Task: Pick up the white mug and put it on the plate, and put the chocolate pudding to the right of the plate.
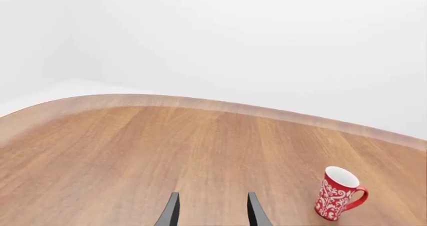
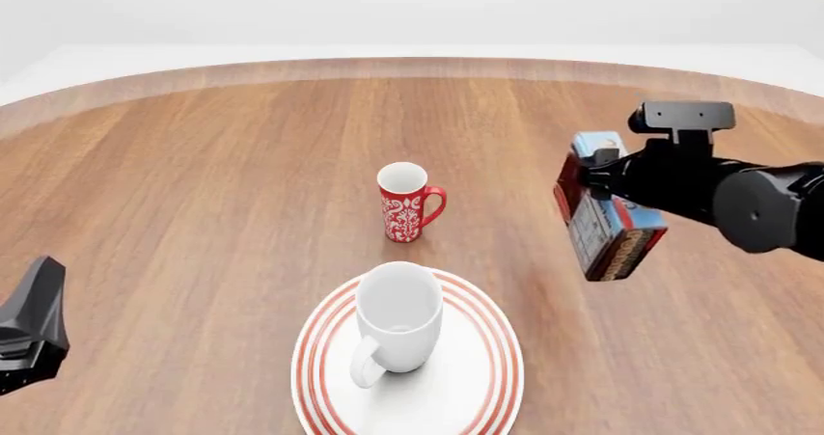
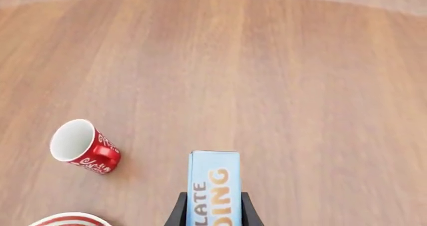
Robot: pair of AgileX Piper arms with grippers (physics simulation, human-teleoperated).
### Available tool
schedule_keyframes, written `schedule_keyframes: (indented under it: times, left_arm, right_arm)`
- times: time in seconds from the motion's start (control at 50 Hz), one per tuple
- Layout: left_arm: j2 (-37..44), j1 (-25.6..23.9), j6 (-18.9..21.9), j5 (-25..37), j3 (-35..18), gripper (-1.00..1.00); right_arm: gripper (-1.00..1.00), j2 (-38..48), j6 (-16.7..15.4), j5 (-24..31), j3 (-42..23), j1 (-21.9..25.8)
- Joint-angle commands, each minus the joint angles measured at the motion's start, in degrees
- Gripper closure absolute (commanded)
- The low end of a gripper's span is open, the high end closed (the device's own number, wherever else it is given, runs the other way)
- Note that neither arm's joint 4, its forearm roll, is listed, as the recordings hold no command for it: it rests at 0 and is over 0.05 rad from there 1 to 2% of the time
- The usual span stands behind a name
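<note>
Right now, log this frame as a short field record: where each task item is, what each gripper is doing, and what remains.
white mug: upright on the plate
chocolate pudding: held above the table, right of the plate
right gripper: shut on the chocolate pudding
left gripper: open, holding nothing
red mug: upright on the table, beyond the plate
remaining: set the pudding down right of the plate

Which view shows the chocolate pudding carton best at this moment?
The front view: the chocolate pudding shows nearly whole there, held above the table in the right tool. The right wrist view shows only its light-blue lettered face between the tool's fingers, cut off at the frame edge. The left wrist view does not show it.
</note>
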Motion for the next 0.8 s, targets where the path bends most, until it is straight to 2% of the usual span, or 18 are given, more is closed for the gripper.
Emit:
schedule_keyframes:
  times: [0.02, 0.38, 0.8]
  left_arm:
    - [-0.88, -0.13, 0.10, 0.92, 0.00, -1.00]
    - [2.20, -0.16, 0.20, -2.10, 0.01, -1.00]
    - [1.99, -0.15, 0.35, -1.90, 0.01, -1.00]
  right_arm:
    - [1.00, -3.73, 0.75, 0.25, 3.62, -0.82]
    - [1.00, -9.56, -0.44, 2.37, 8.37, -0.93]
    - [1.00, -14.95, -2.39, 4.44, 12.80, -2.99]
